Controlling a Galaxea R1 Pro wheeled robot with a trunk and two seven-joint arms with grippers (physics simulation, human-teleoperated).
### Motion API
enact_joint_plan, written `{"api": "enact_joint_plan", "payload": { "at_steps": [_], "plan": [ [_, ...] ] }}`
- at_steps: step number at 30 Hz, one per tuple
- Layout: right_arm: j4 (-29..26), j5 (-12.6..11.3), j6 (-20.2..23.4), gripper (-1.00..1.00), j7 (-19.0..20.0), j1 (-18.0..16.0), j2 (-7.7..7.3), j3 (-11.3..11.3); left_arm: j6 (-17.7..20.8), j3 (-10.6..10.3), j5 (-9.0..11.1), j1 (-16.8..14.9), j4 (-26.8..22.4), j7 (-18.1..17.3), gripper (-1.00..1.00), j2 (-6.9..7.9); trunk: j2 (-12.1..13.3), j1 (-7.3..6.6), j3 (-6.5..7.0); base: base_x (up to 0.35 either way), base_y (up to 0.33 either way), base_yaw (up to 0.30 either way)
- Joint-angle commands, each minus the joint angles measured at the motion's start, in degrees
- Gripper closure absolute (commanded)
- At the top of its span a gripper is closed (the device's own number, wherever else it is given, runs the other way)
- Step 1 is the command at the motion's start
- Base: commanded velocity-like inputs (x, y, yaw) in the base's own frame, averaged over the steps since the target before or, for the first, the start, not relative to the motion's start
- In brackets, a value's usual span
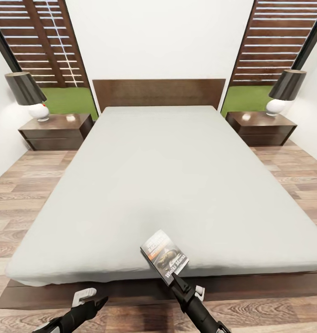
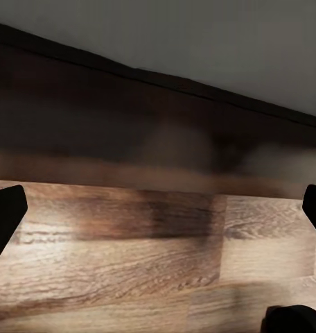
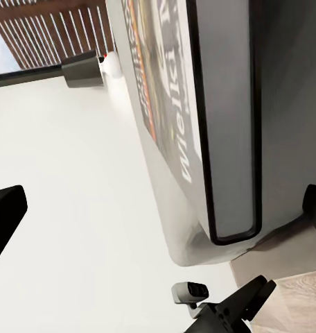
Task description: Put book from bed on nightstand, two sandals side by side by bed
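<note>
The book point(image 1: 164, 255) lies near the foot edge of the bed point(image 1: 158, 175), its dark cover with white lettering and an orange band facing up. My right gripper point(image 1: 175, 276) reaches its near corner from the foot end. In the right wrist view the book point(image 3: 165, 104) fills the space ahead of the right gripper point(image 3: 158, 215), whose fingertips point(image 3: 5, 215) stand wide apart, open. My left gripper point(image 1: 96, 301) hangs open over the floor in front of the bed frame point(image 2: 130, 104). The sandals are out of view.
Two dark nightstands, one at the left point(image 1: 56, 132) and one at the right point(image 1: 262, 127), flank the headboard point(image 1: 158, 92). Each carries a lamp, left point(image 1: 26, 92) and right point(image 1: 285, 90). Wood plank floor point(image 1: 28, 208) runs along both sides of the bed.
</note>
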Motion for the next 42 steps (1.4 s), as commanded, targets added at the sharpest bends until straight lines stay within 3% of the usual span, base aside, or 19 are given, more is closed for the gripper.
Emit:
{"api": "enact_joint_plan", "payload": {
  "at_steps": [1, 12, 42],
  "plan": [
    [0.0, -0.5, 0.6, -1.00, 0.1, 0.0, 0.00, 0.1, -0.3, -0.5, 0.4, 0.0, 0.1, -0.1, -1.00, 0.02, 0.0, -0.01, -0.04, 0.000, 0.000, 0.000],
    [-0.1, -0.5, 0.6, -1.00, 0.1, 0.0, 0.00, 0.1, -0.3, -0.5, 0.4, 0.0, 0.1, 0.0, -1.00, -0.05, 0.0, -0.01, -0.04, 0.000, 0.089, 0.000],
    [-0.1, -0.5, 0.7, -1.00, 0.2, 0.0, 0.00, 0.1, -0.4, -0.5, 0.3, 0.0, 0.1, 0.1, -1.00, -0.28, 0.0, -0.01, -0.04, 0.000, -0.016, 0.000]
  ]
}}
